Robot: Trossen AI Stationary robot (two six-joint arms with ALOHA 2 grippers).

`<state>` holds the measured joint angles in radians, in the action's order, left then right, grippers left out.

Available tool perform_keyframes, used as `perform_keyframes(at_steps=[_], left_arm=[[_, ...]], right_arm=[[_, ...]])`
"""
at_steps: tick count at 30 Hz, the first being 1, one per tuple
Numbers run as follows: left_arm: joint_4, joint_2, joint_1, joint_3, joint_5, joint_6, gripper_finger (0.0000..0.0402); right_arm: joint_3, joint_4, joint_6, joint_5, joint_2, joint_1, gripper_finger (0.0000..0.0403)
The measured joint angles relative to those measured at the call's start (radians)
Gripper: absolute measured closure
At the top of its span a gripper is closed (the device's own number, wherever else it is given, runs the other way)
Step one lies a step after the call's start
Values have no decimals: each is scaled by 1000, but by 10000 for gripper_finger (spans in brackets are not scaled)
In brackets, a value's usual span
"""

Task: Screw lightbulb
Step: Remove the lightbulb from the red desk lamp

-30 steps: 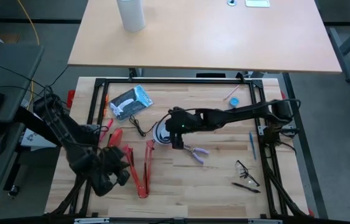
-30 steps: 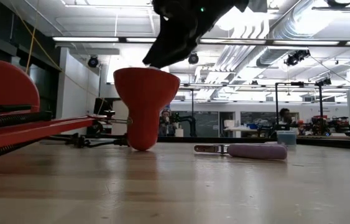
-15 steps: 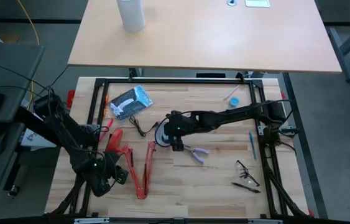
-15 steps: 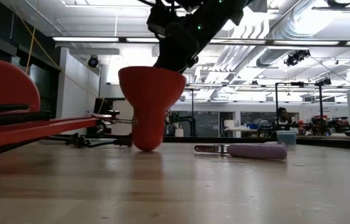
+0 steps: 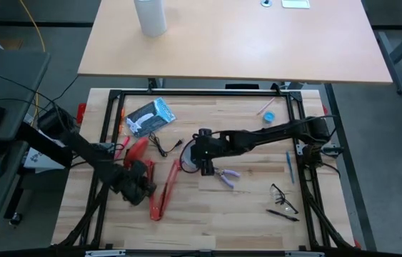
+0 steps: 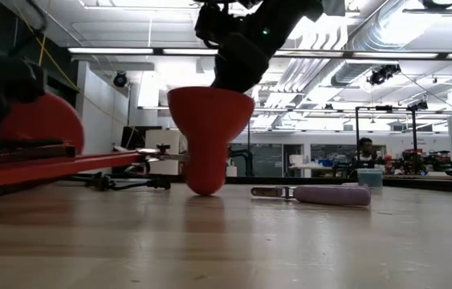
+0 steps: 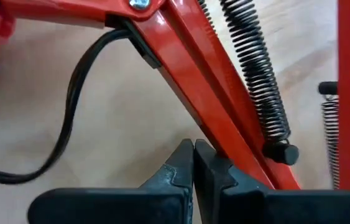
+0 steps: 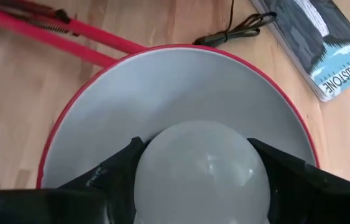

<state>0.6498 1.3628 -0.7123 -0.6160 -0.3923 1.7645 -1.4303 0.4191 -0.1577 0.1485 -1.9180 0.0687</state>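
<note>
Bench (image 5: 243,214) wooden, red lamp arm (image 5: 163,191) lying across it. Lamp shade (image 8: 100,118) mouth-up, silver inside. Right pincer (image 8: 196,186) over shade, clamped on white lightbulb (image 8: 201,171), bulb down inside shade. Left pincer (image 7: 193,165) closed empty, tips against red lamp arm. Purple pliers (image 6: 314,194) beside shade.

Pale wooden desk (image 5: 258,50) behind the worktable, grey floor (image 5: 400,164), ceiling strip lights (image 6: 129,50)

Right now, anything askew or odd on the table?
Nothing damaged or spilled. The red spring-arm desk lamp lies folded flat on the wooden table, shade mouth up, while the right gripper holds the white rounded lightbulb inside it.
</note>
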Motion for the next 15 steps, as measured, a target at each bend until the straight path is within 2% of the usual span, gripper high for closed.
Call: perform_keyframes(at_steps=[5, 15], left_arm=[[-15, -7, 98, 1, 26, -191, 401], [-78, -8, 202, 0, 40, -397, 401]], right_arm=[[2, 55, -1, 42, 17, 17, 153], [10, 116, 0, 74, 117, 7, 156]])
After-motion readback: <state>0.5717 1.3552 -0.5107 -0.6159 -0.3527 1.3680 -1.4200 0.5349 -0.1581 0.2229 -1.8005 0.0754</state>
